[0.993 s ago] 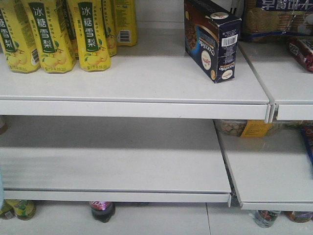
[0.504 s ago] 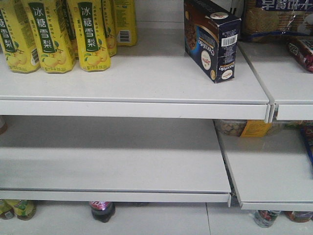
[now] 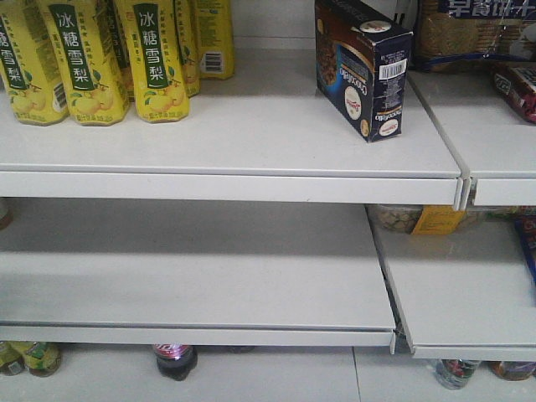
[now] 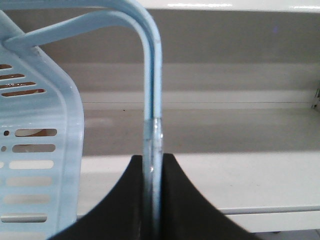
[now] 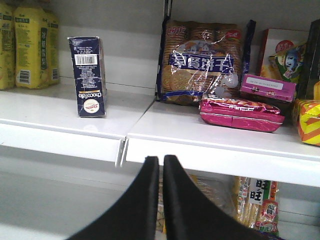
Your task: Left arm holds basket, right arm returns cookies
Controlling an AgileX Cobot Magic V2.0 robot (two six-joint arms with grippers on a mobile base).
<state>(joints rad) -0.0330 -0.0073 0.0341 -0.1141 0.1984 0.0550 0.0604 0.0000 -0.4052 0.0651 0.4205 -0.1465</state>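
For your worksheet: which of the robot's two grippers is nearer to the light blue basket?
Left. The left gripper is clamped on the basket handle, so it touches it. The right gripper is closed and empty, facing the shelf with the cookies; no basket appears in its view.

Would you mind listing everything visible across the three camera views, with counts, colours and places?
cookie box: one, dark navy, upright on the upper shelf, right end
pear drink cartons: several, yellow, upper shelf, left
biscuit pack: one, clear wrap with blue band, neighbouring upper shelf
snack packet: one, magenta, lying flat before the biscuit pack
small box: one, pink-purple, behind the magenta packet
shelves: white, two tiers; the left bay's lower tier holds nothing in view
bottles: a few, under the lowest shelf, bottoms only
basket: one, light blue, slotted side at left of the left wrist view
left gripper: black, shut on the basket handle
right gripper: black, shut, holding nothing
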